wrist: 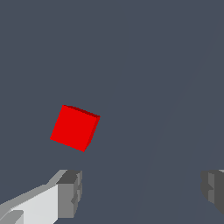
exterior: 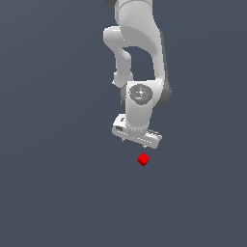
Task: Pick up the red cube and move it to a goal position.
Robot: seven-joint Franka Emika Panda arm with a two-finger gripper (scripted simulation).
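The red cube (exterior: 143, 159) is a tiny plain bright red block lying on the flat dark grey floor (exterior: 58, 193). My white gripper (exterior: 138, 143) hangs just above it and slightly toward the exterior view's left, not touching it. In the wrist view the cube (wrist: 75, 127) shows ahead of one grey fingertip (wrist: 70, 192), off to the side of the gap between the two fingers. The gripper (wrist: 142, 192) is open wide and empty.
The white arm (exterior: 140, 53) rises from the gripper to the top edge of the exterior view. Nothing else stands on the grey floor.
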